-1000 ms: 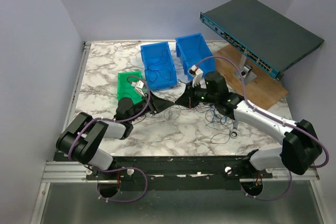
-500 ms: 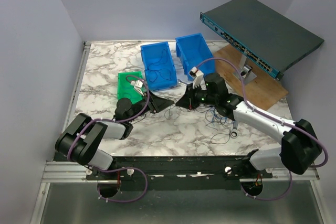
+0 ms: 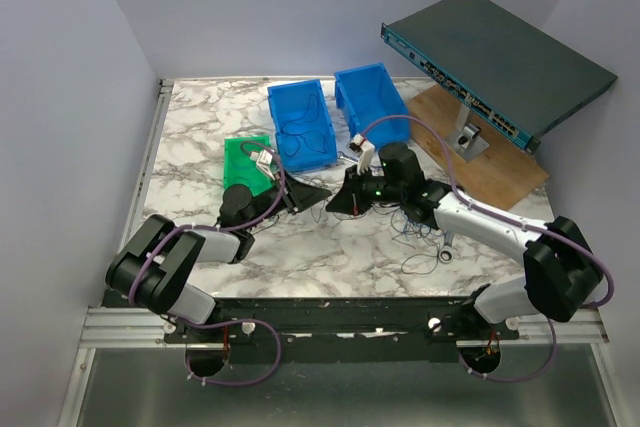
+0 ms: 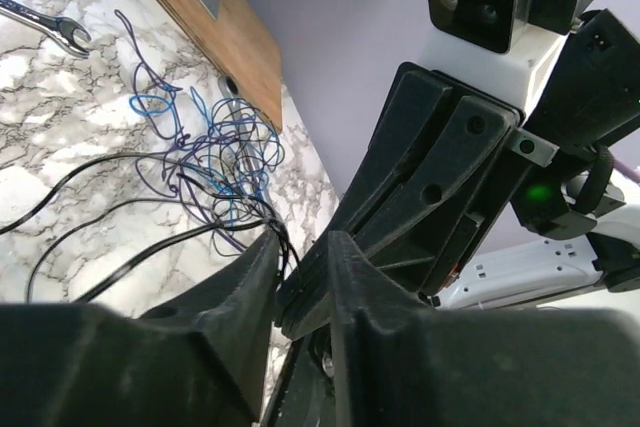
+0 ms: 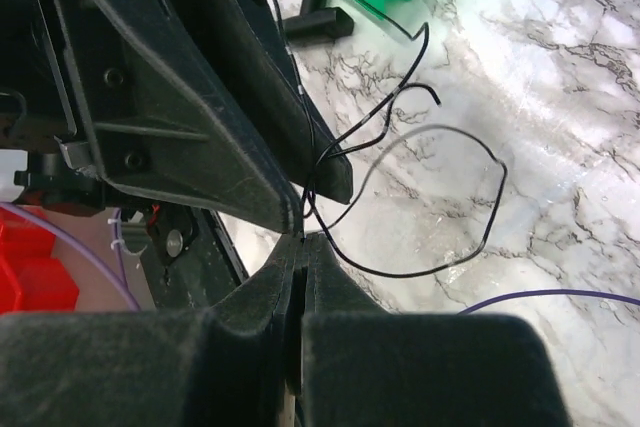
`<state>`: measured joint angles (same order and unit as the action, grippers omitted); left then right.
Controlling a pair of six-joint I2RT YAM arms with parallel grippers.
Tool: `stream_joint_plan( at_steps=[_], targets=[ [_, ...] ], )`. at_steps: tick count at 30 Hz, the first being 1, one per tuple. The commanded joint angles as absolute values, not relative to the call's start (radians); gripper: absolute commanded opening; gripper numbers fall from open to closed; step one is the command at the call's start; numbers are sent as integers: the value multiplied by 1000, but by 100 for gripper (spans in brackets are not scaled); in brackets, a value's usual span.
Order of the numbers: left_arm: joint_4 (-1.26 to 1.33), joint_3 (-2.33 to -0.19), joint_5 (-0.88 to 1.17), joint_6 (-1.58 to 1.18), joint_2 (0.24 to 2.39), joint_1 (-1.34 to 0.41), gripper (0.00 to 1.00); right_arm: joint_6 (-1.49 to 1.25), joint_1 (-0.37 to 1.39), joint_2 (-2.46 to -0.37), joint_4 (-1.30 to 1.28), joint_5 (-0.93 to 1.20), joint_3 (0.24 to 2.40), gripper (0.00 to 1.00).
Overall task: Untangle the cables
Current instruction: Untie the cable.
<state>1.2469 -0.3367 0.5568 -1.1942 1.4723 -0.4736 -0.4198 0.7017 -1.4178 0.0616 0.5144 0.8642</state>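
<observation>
The white marble-patterned table [image 3: 200, 137] carries 2 arms that reach in from its near edge and meet at the middle. Near the middle of the table, a small silver open-ended wrench [image 4: 50, 25] lies flat just beside the thin, hair-like blue, purple and black cables [image 4: 228, 152]. These sit in a loose curly tangle on the marble under the right forearm. From that tangle several black strands trail left to the meeting point of the grippers. The left gripper [image 3: 318, 195] has its fingers a little apart, leaving a narrow gap. The black strands run into this gap, though whether it squeezes them cannot be told. The right gripper [image 3: 333, 205] has its fingers pressed together and a black strand is caught at their tip, which sits right at the gap of the left one. Black loops spill from it onto the table. Farther left stands a green plastic bin [image 3: 240, 157]. Beyond it are 2 blue plastic bins [image 3: 300, 122], the left one holding dark wire loops. At the far right a brown wooden board [image 3: 500, 167] lies under a dark grey network switch [image 3: 500, 57], which is propped up at a tilt.
</observation>
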Motion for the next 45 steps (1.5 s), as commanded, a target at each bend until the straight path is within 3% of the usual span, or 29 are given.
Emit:
stream_joint_plan(
  at_steps=[1,4,6,9,11,16,20,27,45],
  targets=[
    [1295,-360,586,-1197,1490,-480,20,-421,712,-1432,80,539,877,1],
    [1310,-362,587,-1198,1493,-480,0,-409,712,-1421,63,529,870,3],
    [1316,-360,591,-1193,1490,-478,0,-400,711,-1399,52,515,853,14],
    [1288,-359,595,-1166,1467,-471,0,-376,712,-1347,22,467,814,56],
    [1247,-356,595,-1140,1441,-463,0,-363,712,-1305,-3,409,797,75],
    [1124,-354,588,-1069,1363,-446,0,-325,710,-1210,-73,280,759,92],
    [989,-364,570,-995,1292,-445,0,-320,709,-1159,-79,166,746,100],
    [789,-373,519,-877,1159,-443,0,-365,709,-1164,-61,-37,746,100],
    [487,-406,451,-683,958,-442,0,-369,708,-1253,-60,-166,710,97]
  ],
)
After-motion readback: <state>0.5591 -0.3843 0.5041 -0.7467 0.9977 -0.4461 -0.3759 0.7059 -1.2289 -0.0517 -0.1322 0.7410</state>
